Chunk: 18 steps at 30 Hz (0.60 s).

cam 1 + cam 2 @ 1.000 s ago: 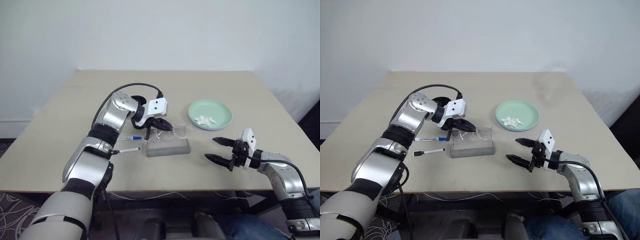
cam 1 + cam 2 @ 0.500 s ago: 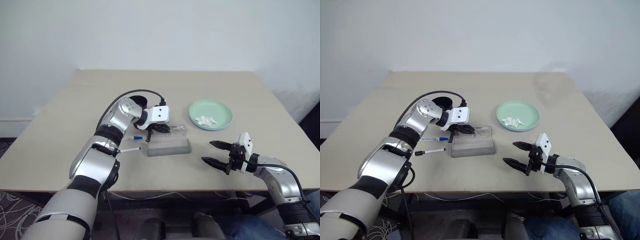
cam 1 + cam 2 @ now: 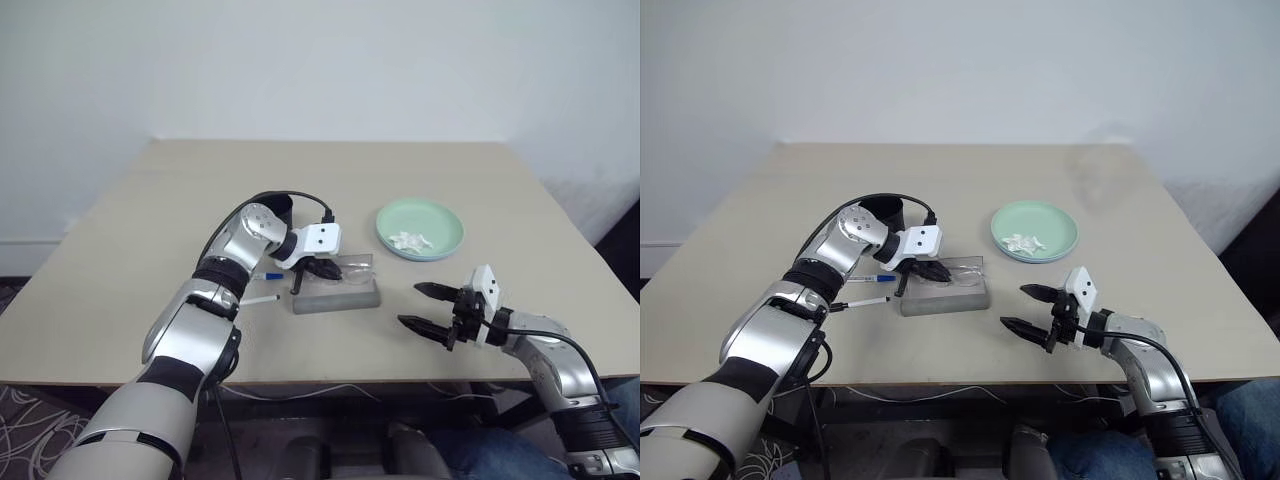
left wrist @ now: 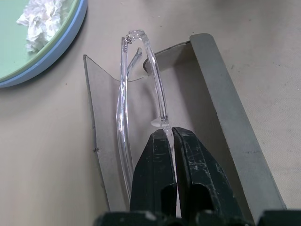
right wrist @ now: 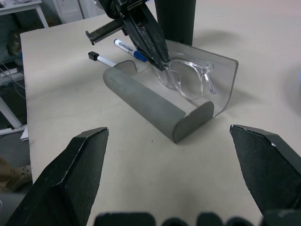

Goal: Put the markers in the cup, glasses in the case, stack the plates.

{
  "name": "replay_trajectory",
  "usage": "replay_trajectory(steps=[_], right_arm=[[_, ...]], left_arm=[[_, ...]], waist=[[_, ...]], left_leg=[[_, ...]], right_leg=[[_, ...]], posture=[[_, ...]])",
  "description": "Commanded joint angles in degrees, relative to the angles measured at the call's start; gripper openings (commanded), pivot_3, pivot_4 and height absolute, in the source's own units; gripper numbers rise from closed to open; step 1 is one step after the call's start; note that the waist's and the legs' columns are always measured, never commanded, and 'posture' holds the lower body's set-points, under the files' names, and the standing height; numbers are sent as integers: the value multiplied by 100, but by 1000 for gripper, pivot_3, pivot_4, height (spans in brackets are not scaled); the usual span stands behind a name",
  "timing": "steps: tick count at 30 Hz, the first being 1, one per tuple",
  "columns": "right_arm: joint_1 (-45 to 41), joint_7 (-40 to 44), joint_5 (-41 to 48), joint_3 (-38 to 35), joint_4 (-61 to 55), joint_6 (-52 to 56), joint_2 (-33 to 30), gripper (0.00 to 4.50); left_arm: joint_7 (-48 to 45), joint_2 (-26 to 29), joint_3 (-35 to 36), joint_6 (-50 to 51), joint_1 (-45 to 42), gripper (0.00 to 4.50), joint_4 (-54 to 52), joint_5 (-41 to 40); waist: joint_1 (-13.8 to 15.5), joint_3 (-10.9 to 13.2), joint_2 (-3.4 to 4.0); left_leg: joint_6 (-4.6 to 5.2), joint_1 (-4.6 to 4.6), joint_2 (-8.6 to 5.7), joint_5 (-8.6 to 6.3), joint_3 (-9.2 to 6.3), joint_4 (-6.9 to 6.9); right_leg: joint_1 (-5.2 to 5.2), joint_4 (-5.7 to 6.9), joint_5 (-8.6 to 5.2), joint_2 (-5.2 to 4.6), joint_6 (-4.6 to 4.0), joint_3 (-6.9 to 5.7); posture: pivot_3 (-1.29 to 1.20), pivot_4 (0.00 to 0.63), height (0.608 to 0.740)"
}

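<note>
My left gripper [image 4: 168, 134] is shut on the bridge of the clear glasses [image 4: 141, 70]. It holds them low inside the open grey case [image 3: 335, 297], between the front wall and the raised back flap. I cannot tell whether they touch the bottom. Two markers [image 3: 268, 276] [image 3: 262, 298] lie on the table left of the case. The black cup [image 3: 883, 210] stands behind my left forearm. The mint green plate [image 3: 420, 228] sits on the light blue plate [image 4: 61, 52] at the back right. My right gripper [image 3: 408, 304] hangs open and empty, right of the case.
White crumpled scraps [image 3: 408, 240] lie on the green plate. The beige table [image 3: 150, 220] has bare room at the left, the back and between the case and my right gripper. A black cable [image 3: 270, 195] loops over my left wrist.
My left gripper has come down with the glasses, from above the case into it. The right gripper stays open, near the same spot.
</note>
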Motion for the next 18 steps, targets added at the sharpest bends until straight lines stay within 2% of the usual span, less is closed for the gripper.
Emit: replay_trajectory(steps=[1, 11, 18], right_arm=[[-161, -11, 92, -46, -199, -5, -8, 4497], [-51, 55, 35, -60, 10, -234, 19, 4497], [-54, 90, -21, -34, 248, -446, 73, 4497]], left_arm=[[18, 69, 174, 7, -146, 32, -212, -139], [-46, 182, 362, -18, -555, 32, -579, -240], [-290, 175, 325, 228, -498, 32, -958, -333]], waist=[[0, 0, 0], [1, 1, -3], [-4, 0, -3]], left_leg=[[0, 0, 0, 0, 0, 0], [0, -3, -1, 0, -1, 0], [1, 0, 0, 0, 1, 0]], right_leg=[[0, 0, 0, 0, 0, 0], [0, -2, 0, -1, 0, -1], [0, 0, 0, 1, 0, 0]], posture=[[0, 0, 721], [0, 0, 721], [0, 0, 721]])
